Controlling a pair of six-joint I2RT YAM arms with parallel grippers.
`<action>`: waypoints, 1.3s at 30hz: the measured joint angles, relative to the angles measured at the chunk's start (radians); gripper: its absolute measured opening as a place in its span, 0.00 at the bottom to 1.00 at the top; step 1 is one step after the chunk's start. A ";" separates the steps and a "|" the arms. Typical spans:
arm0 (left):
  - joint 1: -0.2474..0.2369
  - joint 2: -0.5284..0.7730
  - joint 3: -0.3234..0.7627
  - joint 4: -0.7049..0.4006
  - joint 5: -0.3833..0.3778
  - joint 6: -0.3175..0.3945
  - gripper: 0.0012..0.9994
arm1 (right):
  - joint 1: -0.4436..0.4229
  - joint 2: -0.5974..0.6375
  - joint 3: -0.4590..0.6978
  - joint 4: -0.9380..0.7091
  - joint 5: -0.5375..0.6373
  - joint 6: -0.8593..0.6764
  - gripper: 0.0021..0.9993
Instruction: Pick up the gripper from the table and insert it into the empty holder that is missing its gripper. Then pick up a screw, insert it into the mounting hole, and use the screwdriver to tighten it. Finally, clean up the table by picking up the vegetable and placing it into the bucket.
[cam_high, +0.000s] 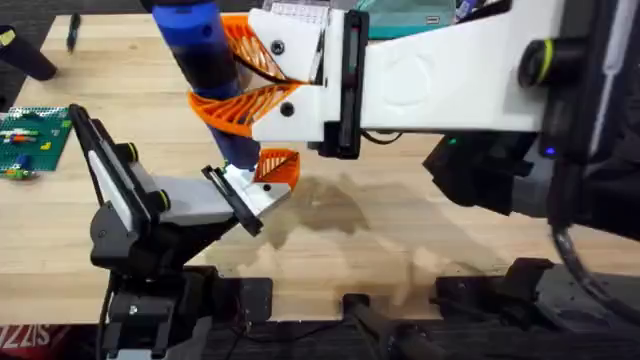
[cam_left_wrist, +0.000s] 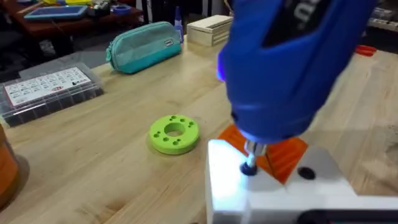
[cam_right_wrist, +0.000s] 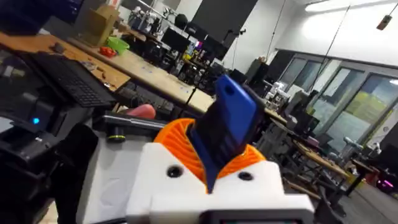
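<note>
one pincer (cam_high: 245, 75), the right, gripped the screwdriver (cam_high: 200, 45), bit on the screw (cam_left_wrist: 249, 167); tightening needed steady downward pressure.

Screwdriver (cam_high: 200, 45): blue, pen-shaped, near upright, thin metal bit down, tip on the holder (cam_high: 250, 192). Holder: white angular block, low over the wood. Gripper (cam_high: 278, 166): orange wedge, seated on the holder just beside the bit.

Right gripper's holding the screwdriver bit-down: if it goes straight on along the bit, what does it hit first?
Probably the white holder: the screwdriver bit sits at, maybe touching, its face beside the orange gripper. Contact depth is unclear.
</note>
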 joint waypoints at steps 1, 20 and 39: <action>0.000 0.000 0.000 0.000 0.000 0.000 0.02 | 0.000 0.002 0.000 -0.001 0.000 -0.001 0.01; 0.000 0.000 0.000 0.000 0.000 0.000 0.02 | -0.006 0.007 0.002 -0.035 0.000 -0.005 0.01; 0.000 0.000 0.000 0.000 -0.002 0.004 0.02 | -0.031 0.043 0.143 -0.051 -0.047 -0.005 0.00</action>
